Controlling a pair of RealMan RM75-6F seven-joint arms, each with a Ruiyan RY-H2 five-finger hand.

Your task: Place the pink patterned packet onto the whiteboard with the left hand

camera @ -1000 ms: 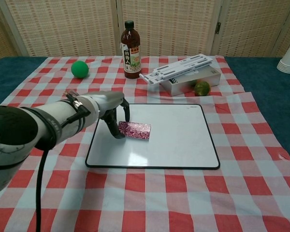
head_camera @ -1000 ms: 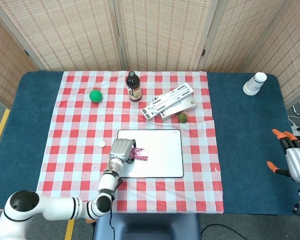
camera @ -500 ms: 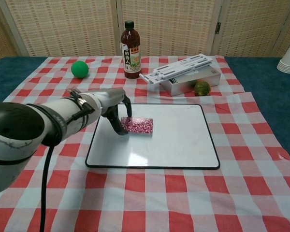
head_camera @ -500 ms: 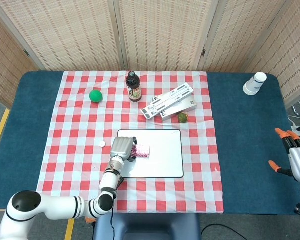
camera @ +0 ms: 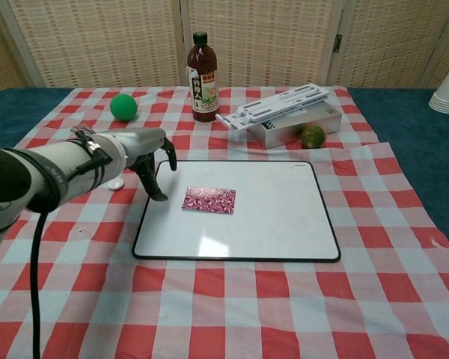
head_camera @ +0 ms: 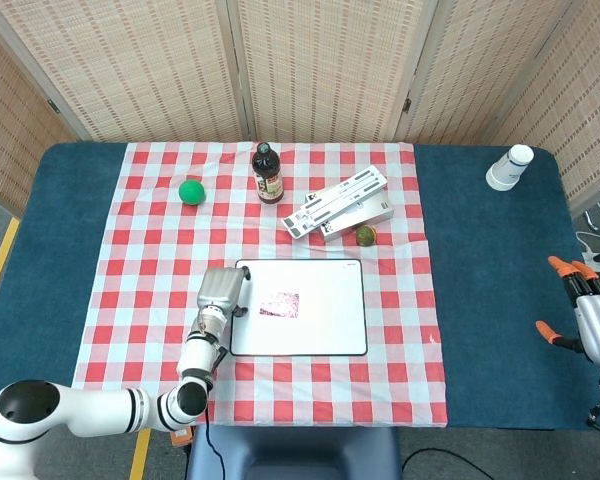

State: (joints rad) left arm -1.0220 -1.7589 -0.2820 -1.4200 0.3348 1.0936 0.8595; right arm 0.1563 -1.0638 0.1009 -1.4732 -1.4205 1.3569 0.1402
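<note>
The pink patterned packet [camera: 209,200] lies flat on the whiteboard [camera: 284,224] — just right of the empty, spread-fingered left robot hand [camera: 146,149].

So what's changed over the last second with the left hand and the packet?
The left hand let go of the pink patterned packet and drew back leftward off the whiteboard; the packet now lies flat there, untouched. The right hand, bottle and green ball stayed put.
</note>
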